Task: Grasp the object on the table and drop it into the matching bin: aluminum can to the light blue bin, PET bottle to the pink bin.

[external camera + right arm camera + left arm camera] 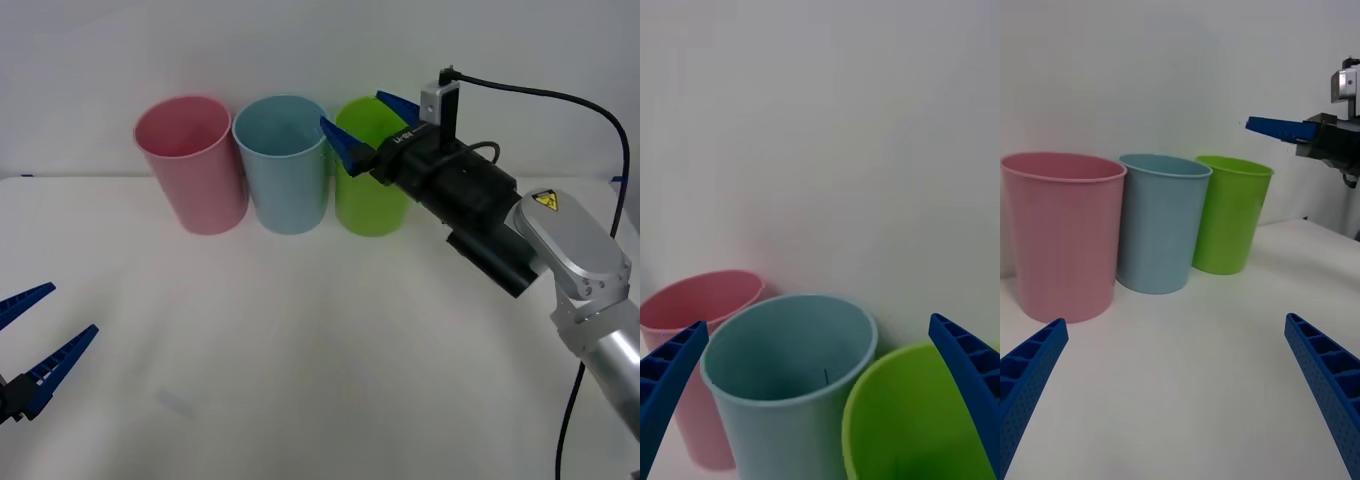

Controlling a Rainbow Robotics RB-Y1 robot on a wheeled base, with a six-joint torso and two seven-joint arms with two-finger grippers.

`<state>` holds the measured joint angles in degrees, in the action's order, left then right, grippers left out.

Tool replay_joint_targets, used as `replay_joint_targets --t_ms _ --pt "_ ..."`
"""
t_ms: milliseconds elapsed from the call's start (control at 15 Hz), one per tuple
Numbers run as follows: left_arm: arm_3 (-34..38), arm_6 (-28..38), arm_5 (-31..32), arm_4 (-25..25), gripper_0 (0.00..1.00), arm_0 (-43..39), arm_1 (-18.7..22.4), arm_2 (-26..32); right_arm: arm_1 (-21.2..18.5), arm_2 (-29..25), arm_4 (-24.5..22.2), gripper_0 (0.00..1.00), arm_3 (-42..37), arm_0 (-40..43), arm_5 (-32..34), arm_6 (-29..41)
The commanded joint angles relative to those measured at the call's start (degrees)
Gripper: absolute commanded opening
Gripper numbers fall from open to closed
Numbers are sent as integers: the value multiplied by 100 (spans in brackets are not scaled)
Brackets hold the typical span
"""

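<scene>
Bright, even light w/ soft shadows; wrist views slightly hazy.

tall round lime green plastic bin (pixel 375 205): upper rim part-hidden behind right gripper (pixel 367 122) | left gripper (pixel 30 340): body cut off at front-view edge, blue ribbed fingertips in view | tall round light blue plastic bin (pixel 786 375): base cut off in right wrist view, inside bottom not visible

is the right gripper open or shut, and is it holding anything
Open and empty. The right gripper hangs above the rims of the light blue bin and the green bin, its blue fingers spread wide with nothing between them.
</scene>
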<state>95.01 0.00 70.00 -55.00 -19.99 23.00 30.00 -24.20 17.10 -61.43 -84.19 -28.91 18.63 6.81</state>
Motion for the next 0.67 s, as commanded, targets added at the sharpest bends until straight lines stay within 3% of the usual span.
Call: replay_joint_targets --t_ms 67,400,667 --pt "-1 0 0 0 100 -1 0 0 -489 -5 228 100 -581 570 36 -57" --pt "-1 0 0 0 100 -1 0 0 -973 -277 413 100 -1152 1432 308 -197" --pt "-1 0 0 0 100 -1 0 0 -1017 -769 413 100 -1187 2047 950 -373"
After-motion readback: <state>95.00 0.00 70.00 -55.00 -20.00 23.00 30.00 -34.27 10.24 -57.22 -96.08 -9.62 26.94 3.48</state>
